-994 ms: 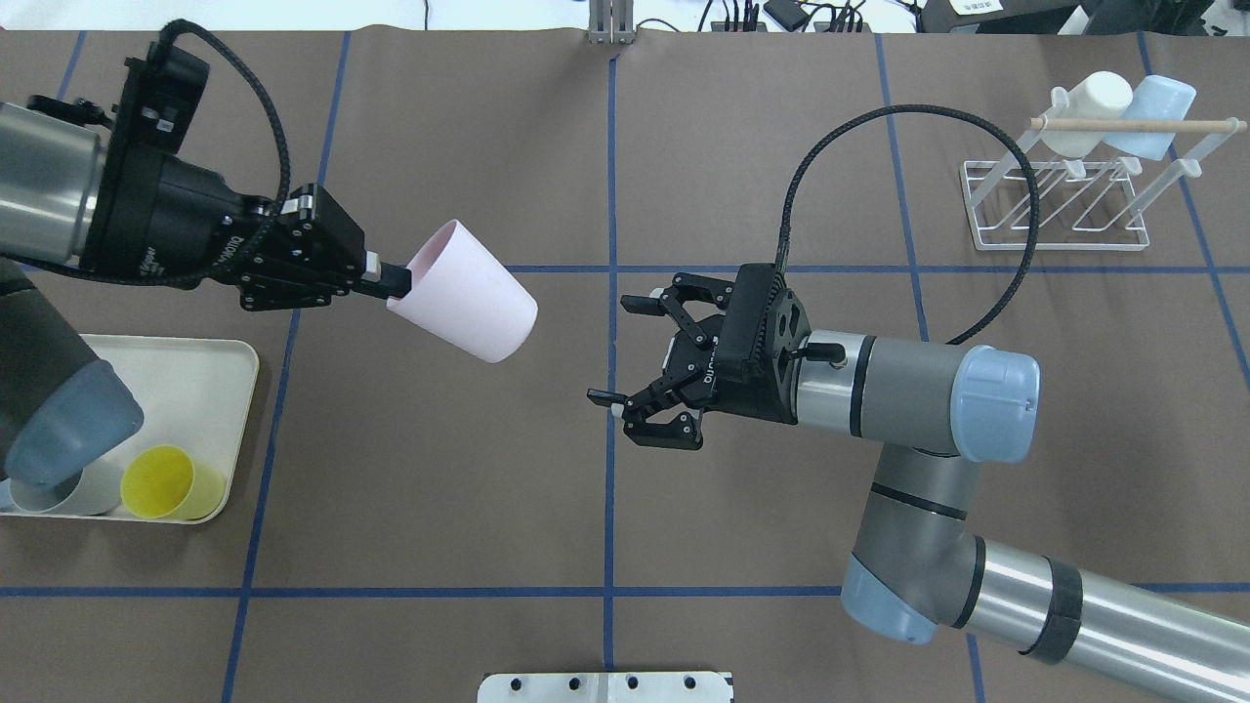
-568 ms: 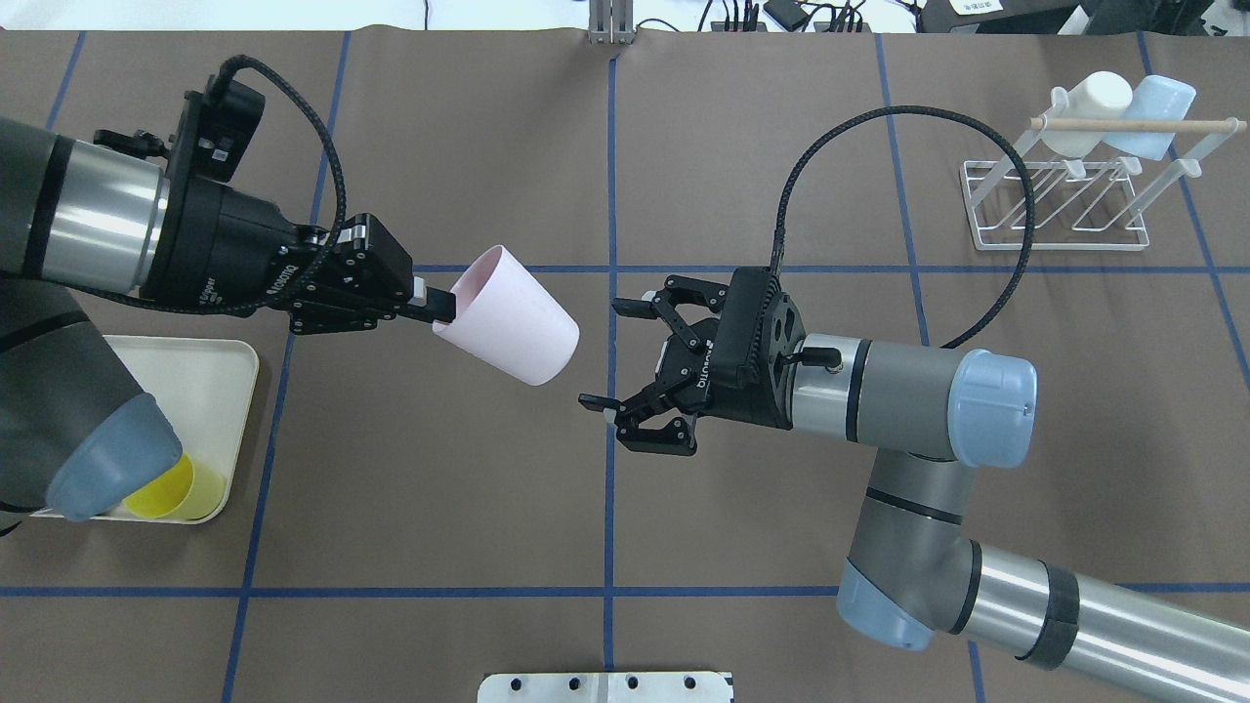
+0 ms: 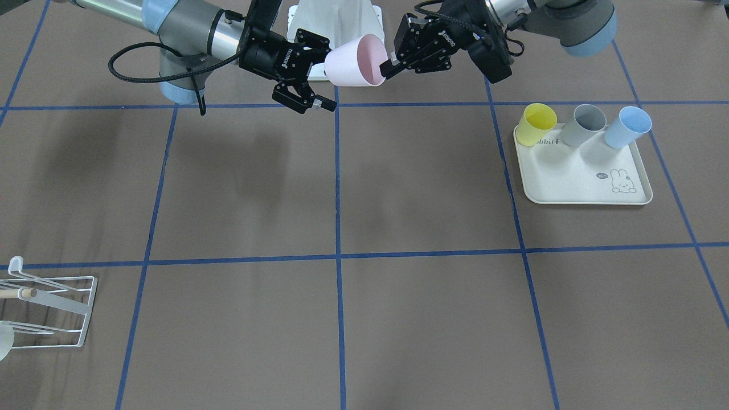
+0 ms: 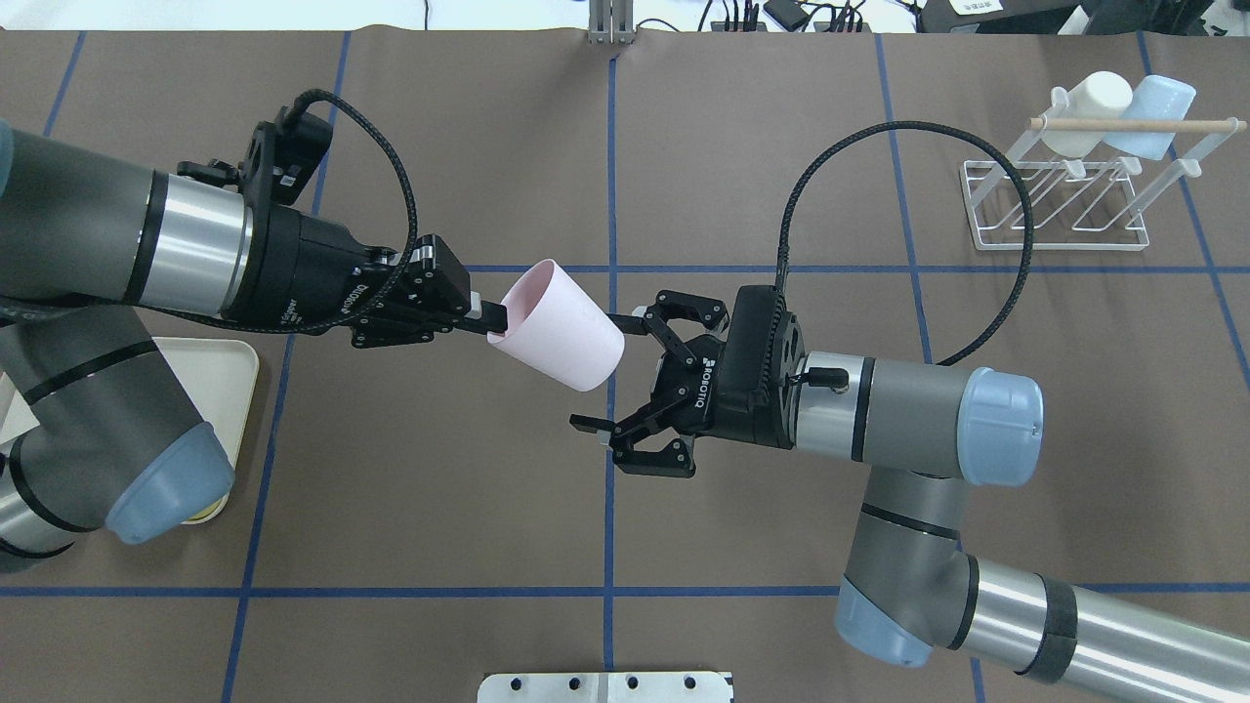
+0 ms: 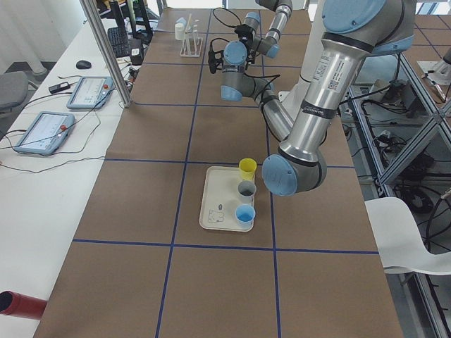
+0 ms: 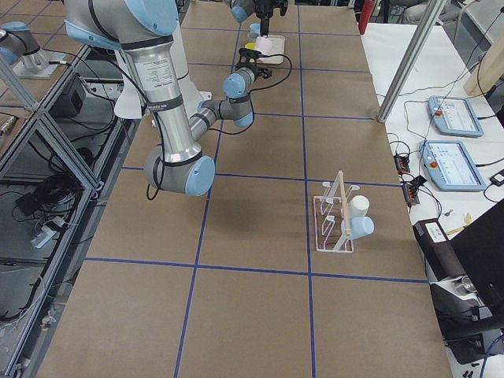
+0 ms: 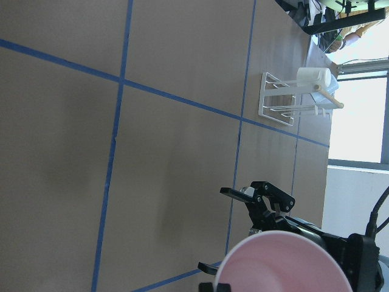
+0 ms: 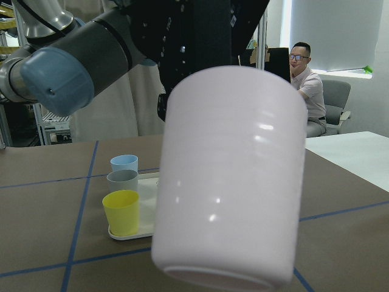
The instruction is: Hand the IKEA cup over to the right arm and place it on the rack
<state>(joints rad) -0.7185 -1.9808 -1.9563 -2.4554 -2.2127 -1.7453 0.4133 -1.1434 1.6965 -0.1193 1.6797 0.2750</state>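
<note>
A big brown table (image 4: 439, 469) with blue lines (image 4: 610, 508) fills the overhead view.

Near the middle of that view, the pink cup (image 4: 557, 325) hangs in the air above the table. It lies tipped on its side. The left end effector (image 4: 493, 320) comes in from the left and pinches the rim of the cup with its two fingers, one inside the mouth and one outside. The open mouth shows only the cup's own pink inside. The closed bottom of the cup points to the right.

The right end effector (image 4: 605, 371) comes in from the right, and its fingers are spread wide apart. The bottom of the pink cup sits right at the gap between them. The top finger is just beside the cup wall, but the pictures do not show if it touches. In the right wrist view the cup fills about a third of the picture.

At the right of the front view lies a cream tray (image 3: 569, 188) with a little rabbit drawn on it. Three cups stand in a row along its top edge, mouths up: a yellow cup (image 3: 538, 122), a grey cup (image 3: 588, 122) and a blue cup (image 3: 626, 126).

In the upper right of the overhead view stands the rack (image 4: 1062, 245), well apart from both arms. A white cup (image 4: 1089, 112) and a light blue cup (image 4: 1162, 117) hang tilted on it, side by side, by the wooden rod (image 4: 1133, 125).

A person (image 8: 304, 85) sits at the upper right of the right wrist view.
</note>
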